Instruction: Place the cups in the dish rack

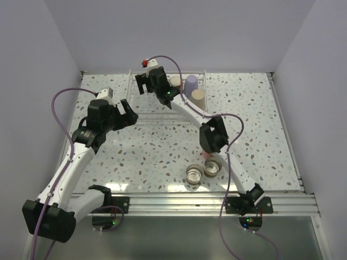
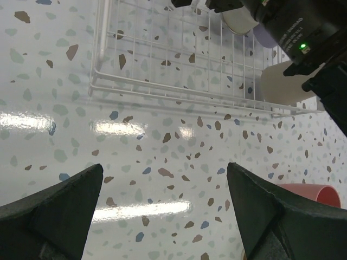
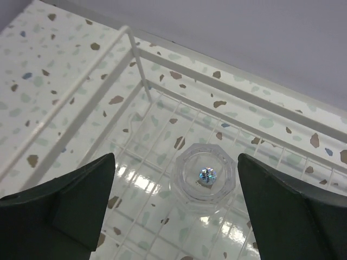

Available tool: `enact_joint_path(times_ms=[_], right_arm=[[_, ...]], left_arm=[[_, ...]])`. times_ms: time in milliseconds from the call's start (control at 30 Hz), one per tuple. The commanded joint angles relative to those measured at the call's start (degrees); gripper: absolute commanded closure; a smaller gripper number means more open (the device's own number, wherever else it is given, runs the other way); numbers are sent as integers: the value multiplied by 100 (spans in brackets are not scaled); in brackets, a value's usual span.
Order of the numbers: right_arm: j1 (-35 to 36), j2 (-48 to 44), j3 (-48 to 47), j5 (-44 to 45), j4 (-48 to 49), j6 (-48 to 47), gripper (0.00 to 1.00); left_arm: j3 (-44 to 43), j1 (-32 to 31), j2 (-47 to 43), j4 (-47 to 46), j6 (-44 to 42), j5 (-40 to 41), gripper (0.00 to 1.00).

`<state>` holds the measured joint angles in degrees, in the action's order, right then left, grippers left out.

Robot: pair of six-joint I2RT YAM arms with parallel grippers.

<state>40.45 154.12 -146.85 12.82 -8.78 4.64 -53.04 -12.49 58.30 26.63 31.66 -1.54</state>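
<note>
Right end effector (image 3: 174, 165) is up over the rack's (image 2: 162, 70) far-left corner, fingers spread wide, gripping nothing, and the clear cup (image 3: 203, 176) stands on the rack floor right below, free between them. To its right in the rack, the lavender cup (image 1: 191, 84) and the beige cup (image 1: 198, 97) sit side by side, with a pale cup beside the lavender one partly hidden by the arm. Left end effector (image 2: 165, 170) hovers above the tabletop (image 1: 152, 151) just short of the rack, wide open and empty too. Out on the tabletop near the right arm: two silvery-rimmed cups (image 1: 194, 173) touching, and the pink cup (image 2: 309, 192) just behind them
</note>
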Motion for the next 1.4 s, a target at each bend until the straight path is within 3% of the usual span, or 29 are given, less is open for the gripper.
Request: enact_joint_path(times_ms=[0, 233, 300, 567, 800, 1033, 1367], right_arm=[[42, -1233, -274, -464, -45, 414, 2], [33, -2798, 444, -421, -563, 573, 2], [42, -3272, 918, -281, -651, 503, 2], [-54, -6214, 4117, 660, -915, 168, 2], [-274, -8290, 6193, 1423, -1354, 580, 2], [-573, -8925, 6791, 1952, -2083, 766, 2], [-1223, -9427, 7152, 2014, -2330, 915, 2]], left_arm=[[-269, 27, 14, -211, -107, 13, 0], [-330, -122, 243, -589, -257, -575, 0], [-383, -559, 339, -650, -283, -314, 0], [-900, -2413, 1595, -809, -581, 57, 0], [-2051, -3171, 3115, -818, -863, -188, 2], [-3790, -3549, 4705, 50, -1197, -409, 5], [-3899, -3954, 5139, 202, -1206, -356, 7]])
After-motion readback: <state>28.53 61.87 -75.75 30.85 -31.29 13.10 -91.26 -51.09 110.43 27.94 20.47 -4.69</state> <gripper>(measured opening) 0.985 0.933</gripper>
